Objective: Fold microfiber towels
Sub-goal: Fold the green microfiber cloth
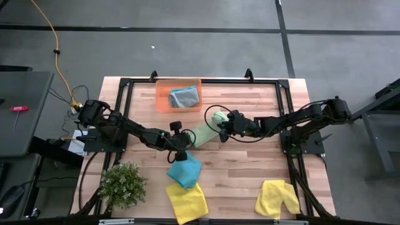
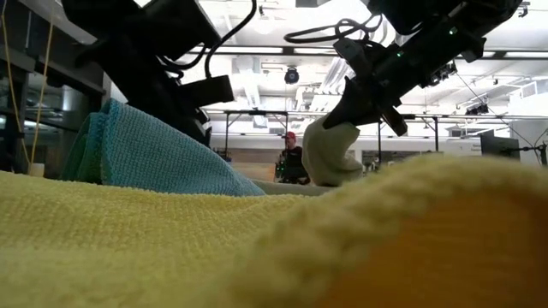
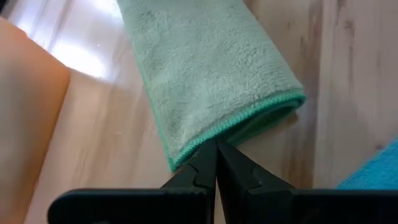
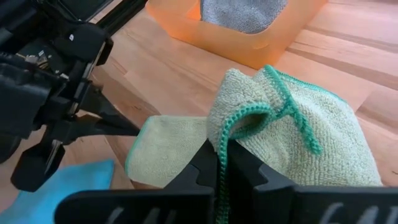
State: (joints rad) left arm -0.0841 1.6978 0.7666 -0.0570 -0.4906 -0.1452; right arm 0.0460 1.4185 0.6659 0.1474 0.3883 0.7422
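A light green towel point(image 1: 205, 132) lies folded into a strip at the table's middle, between my two grippers. My left gripper point(image 1: 185, 145) is shut on nothing at its left end, which rests on the wood. My right gripper point(image 1: 222, 130) is shut on its right end, which is bunched and raised, as the low view point(image 2: 330, 154) shows. A teal-blue towel point(image 1: 184, 170) lies crumpled in front of my left gripper. Two yellow towels point(image 1: 187, 201) point(image 1: 277, 198) lie at the near edge. A grey towel point(image 1: 184, 97) lies in the tray. My left gripper is at the hemmed edge point(image 3: 239, 121) at the strip's left end, with no cloth between its two fingers. The fingers come in low from the table's left. That end lies on the wood. My right gripper pinches the green-stitched hem point(image 4: 239, 118) at the towel's right end, several bunched layers. The fingers slant down from the table's right. That end is lifted and hangs in a lump below the fingers point(image 2: 368, 103); the rest trails down to the table.
An orange tray point(image 1: 164, 100) stands at the far middle, just beyond the green towel. A bushy green plant point(image 1: 122, 184) stands at the near left. A black frame point(image 1: 125, 84) runs along the table's edges. A person point(image 2: 293, 158) stands far off in the room.
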